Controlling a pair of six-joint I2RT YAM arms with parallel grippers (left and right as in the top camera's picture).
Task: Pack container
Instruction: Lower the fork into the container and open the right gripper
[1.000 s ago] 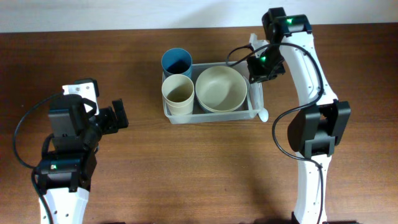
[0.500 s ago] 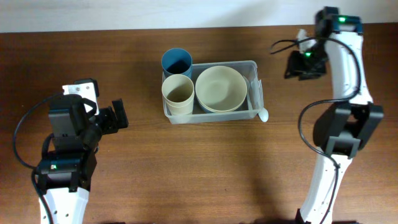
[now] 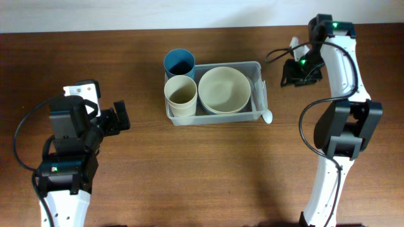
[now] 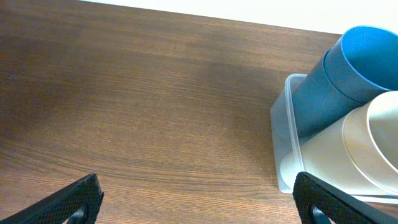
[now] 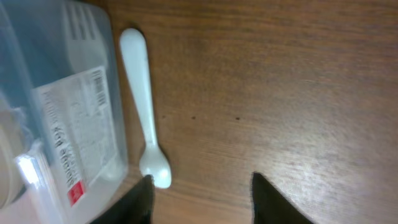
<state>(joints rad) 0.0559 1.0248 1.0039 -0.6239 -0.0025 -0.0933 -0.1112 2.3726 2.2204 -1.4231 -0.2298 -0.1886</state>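
- The container (image 3: 214, 120) sits at the middle of the desk (image 3: 189, 170), in the same spot as half a second ago.
- It holds a beige cup (image 3: 181, 94) on the left and a bowl (image 3: 224, 89) on the right. A blue cup (image 3: 179, 63) leans at the far left corner, with its mouth out past the rim.
- A white spoon (image 5: 146, 112) lies on the desk just beside the container's right wall. It has not moved.
- A second ago the right pincer (image 3: 287, 79) hung over the container's right edge, and half a second ago it had pulled away to the right. Now it has come part of the way back and sits near that wall but clear of it.
- Its fingers (image 5: 140, 202) are spread with nothing between them.
- The left pincer (image 4: 199, 202) has not shifted. It stands well to the left of the container, wide apart and empty.
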